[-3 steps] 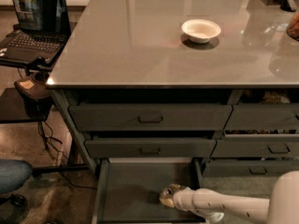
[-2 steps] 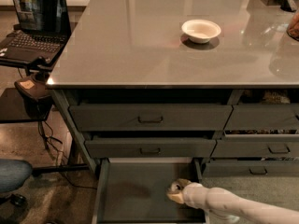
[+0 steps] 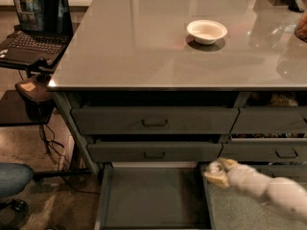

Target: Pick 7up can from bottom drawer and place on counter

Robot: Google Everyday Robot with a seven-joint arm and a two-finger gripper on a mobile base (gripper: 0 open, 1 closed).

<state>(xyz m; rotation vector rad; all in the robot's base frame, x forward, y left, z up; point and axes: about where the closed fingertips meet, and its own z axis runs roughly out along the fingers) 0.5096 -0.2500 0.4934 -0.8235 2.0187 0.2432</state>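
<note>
**Gripper** [image 3: 218, 174]: lower right of frame, at the tip of a pale arm [image 3: 268, 190] that enters from the bottom right corner.

**State:** pinched on a small silvery-white object, taken to be the 7up can [image 3: 214, 166].

**Position of can:** at the gripper's tip, over the right rim of the open bottom drawer [image 3: 153, 195]. The drawer's dark floor carries no can.

**Can's long axis:** cannot tell.

**Governing relation:** the counter [image 3: 144, 47] lies up-frame of the gripper, above the two shut drawers [image 3: 154, 121]. Its front edge juts out over them.

**Judgement:** the can must rise past that edge before travelling inward.

**Also on counter:** white bowl [image 3: 206, 31], upper centre-right, well apart from the gripper.
</note>
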